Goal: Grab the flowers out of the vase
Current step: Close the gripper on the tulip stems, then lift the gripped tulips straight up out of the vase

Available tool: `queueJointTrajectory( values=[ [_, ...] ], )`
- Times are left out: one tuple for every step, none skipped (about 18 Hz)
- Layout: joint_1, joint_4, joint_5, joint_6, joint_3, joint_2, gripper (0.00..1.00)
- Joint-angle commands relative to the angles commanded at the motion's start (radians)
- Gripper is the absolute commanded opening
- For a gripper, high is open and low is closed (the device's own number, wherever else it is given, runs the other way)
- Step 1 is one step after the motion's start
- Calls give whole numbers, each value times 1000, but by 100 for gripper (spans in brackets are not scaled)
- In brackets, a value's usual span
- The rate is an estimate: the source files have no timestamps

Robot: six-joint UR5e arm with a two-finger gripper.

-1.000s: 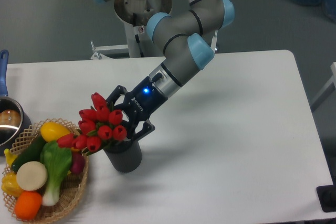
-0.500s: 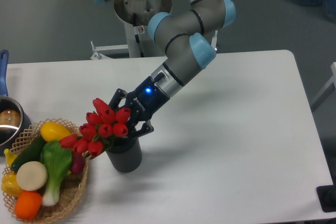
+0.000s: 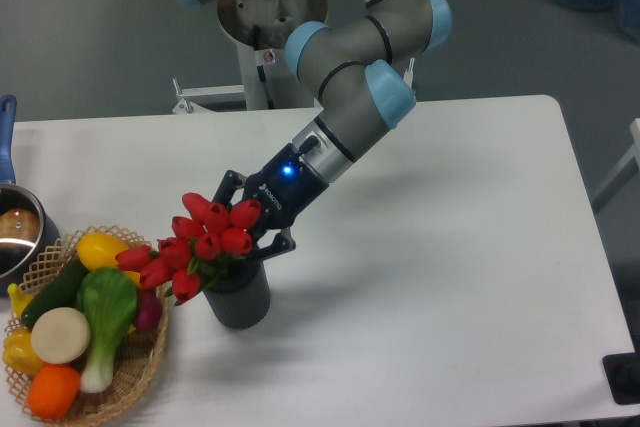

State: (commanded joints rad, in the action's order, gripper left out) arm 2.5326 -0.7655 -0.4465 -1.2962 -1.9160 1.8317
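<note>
The gripper [image 3: 247, 237] is clenched on the tulip bunch [image 3: 198, 242], whose stems sit in the grey vase [image 3: 238, 299] near the basket [image 3: 150, 352]. Lift along the stems, slowly, so the vase does not tip.

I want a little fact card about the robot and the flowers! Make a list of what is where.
flowers: bunch of red tulip buds, tipped toward the basket, over the vase mouth
vase: dark grey ribbed cylinder, upright on the white table
claw: black two-finger claw, at the bunch's stem end just above the vase; grip hidden by the buds
basket: woven wicker basket of toy vegetables, left of the vase
pot: steel pot at the left edge
</note>
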Motion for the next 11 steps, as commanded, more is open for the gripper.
queueJointTrajectory(
  values=[
    [8, 0, 18, 3, 0, -11, 25],
    [15, 0, 49, 5, 0, -23, 25],
    [23, 0, 58, 6, 0, -32, 25],
    [26, 0, 60, 6, 0, -40, 25],
    [28, -2, 61, 6, 0, -48, 25],
    [29, -2, 61, 9, 0, -52, 25],
    [35, 0, 63, 17, 0, -60, 25],
    [41, 0, 65, 23, 2, -64, 25],
    [46, -2, 74, 29, 3, -71, 25],
    [51, -2, 95, 37, 5, -78, 25],
    [60, -2, 127, 47, 6, -83, 25]
  ],
)
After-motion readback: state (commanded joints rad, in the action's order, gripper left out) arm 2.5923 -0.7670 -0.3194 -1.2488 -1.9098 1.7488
